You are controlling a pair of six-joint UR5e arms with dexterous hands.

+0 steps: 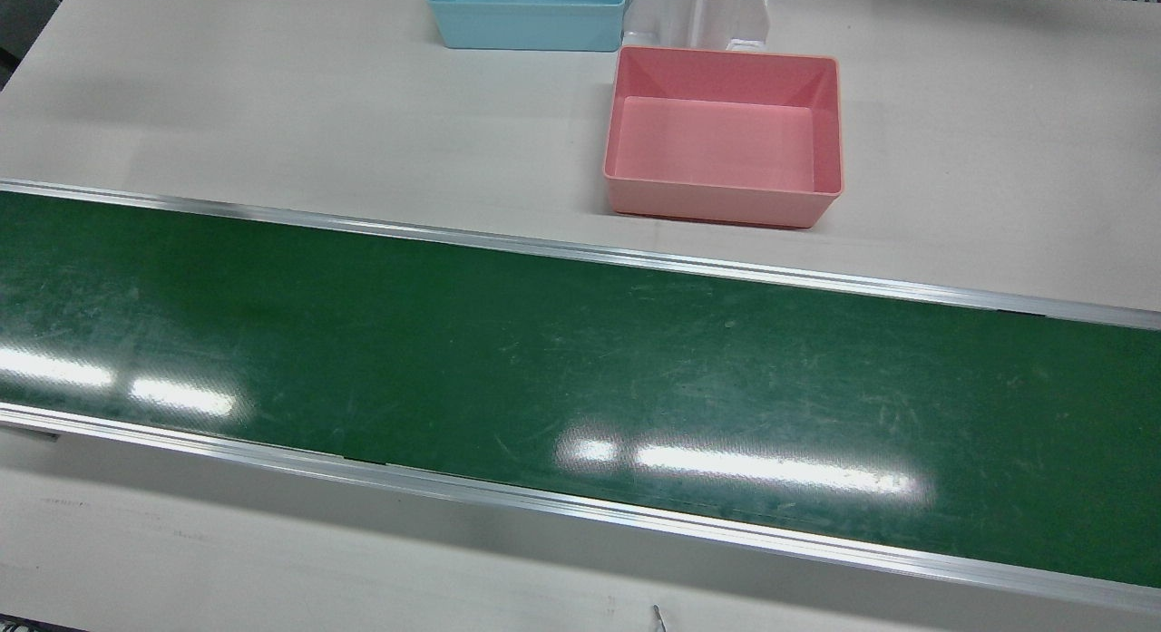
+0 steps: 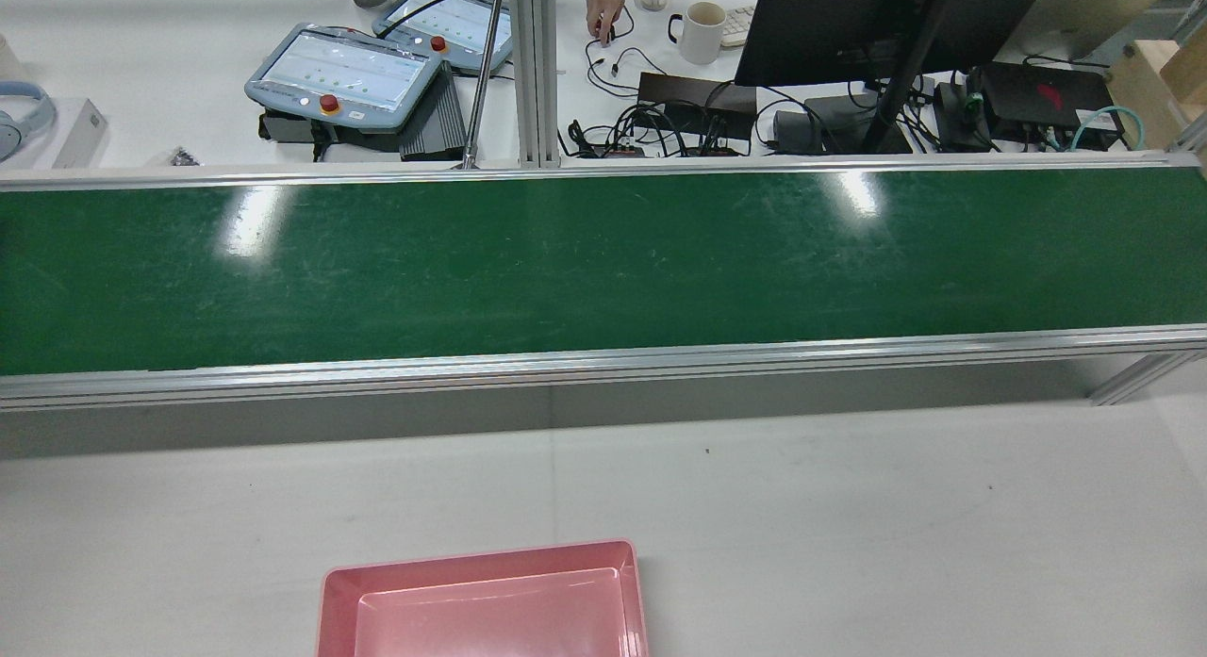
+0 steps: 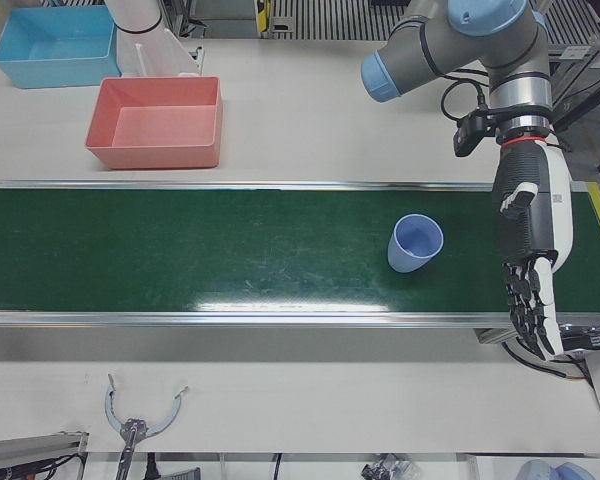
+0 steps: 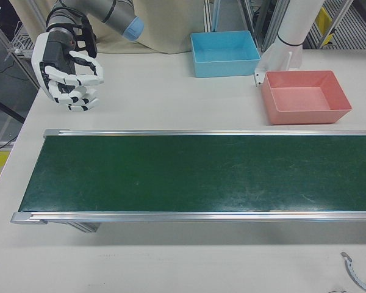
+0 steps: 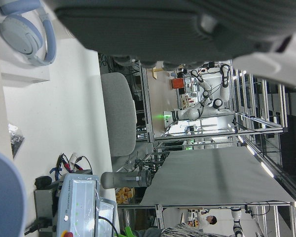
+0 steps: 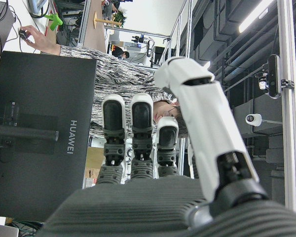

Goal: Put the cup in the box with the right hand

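Right hand [image 4: 70, 73] empty, fingers curled partway but apart, parked over the bench [image 4: 171, 104] at the far end of the conveyor belt [image 4: 195, 174], on the robot's side of it. Nothing under it or near it. In the right hand view the fingers [image 6: 133, 133] are spread and stand up with no object between them.

Left hand [image 3: 530, 255] also empty, fingers hanging straight down and loose over the other end of the belt, near the operator-side rail.

Cup [image 3: 415, 243], blue, sits on the belt on the left arm's half, open mouth tilted up; can't tell if it's fully upright or leaning. It's just beside the left hand, apart from it, and well away from the right hand.

Pink box [image 4: 305, 96] on the bench past the belt, empty. Blue box [image 4: 226, 45] next to it, also empty. Task doesn't say which box; pink is nearer the belt.

Progress: basically zero. No grasp, no approach. Left to do: left hand gets to the cup, grasps, carries it to the box, releases.
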